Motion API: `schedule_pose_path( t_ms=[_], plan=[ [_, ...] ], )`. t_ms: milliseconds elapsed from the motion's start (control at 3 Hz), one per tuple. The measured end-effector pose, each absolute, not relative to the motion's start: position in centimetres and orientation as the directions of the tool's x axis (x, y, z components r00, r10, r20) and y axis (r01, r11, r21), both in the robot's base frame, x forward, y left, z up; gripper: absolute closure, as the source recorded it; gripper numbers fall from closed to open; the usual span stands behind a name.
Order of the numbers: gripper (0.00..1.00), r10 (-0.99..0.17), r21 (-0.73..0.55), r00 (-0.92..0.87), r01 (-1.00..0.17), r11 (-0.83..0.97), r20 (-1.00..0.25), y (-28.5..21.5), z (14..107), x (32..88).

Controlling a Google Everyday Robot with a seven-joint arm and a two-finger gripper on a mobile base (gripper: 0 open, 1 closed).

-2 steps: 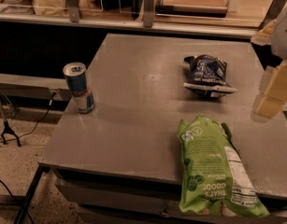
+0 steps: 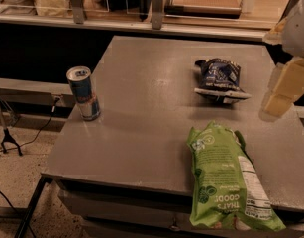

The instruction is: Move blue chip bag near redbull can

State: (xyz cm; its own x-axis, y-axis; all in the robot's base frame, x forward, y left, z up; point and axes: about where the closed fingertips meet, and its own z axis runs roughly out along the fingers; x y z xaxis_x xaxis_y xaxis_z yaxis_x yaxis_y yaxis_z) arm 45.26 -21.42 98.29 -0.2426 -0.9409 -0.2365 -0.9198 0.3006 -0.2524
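Note:
The blue chip bag [image 2: 220,79] lies on the grey table [image 2: 141,108], right of centre toward the back, with its pale sealed edge facing the front. The redbull can [image 2: 83,93] stands upright near the table's left edge, far from the bag. My gripper [image 2: 285,86] hangs at the right edge of the view, above the table's right side and just right of the bag, apart from it. It holds nothing that I can see.
A long light-green bag [image 2: 226,182] lies at the front right, overhanging the table's front edge. A counter with containers [image 2: 156,4] runs behind the table. Cables and a tripod foot [image 2: 8,138] are on the floor at the left.
The gripper has shifted slightly at the right edge. The bags and the can have not moved.

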Motion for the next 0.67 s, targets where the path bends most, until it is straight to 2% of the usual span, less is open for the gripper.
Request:
schedule_pose_path(
  t_ms=[667],
  plan=[
    [0.0, -0.883, -0.211, -0.344, -0.883, 0.42, -0.319, -20.8, 97.6, 53.7]
  ],
)
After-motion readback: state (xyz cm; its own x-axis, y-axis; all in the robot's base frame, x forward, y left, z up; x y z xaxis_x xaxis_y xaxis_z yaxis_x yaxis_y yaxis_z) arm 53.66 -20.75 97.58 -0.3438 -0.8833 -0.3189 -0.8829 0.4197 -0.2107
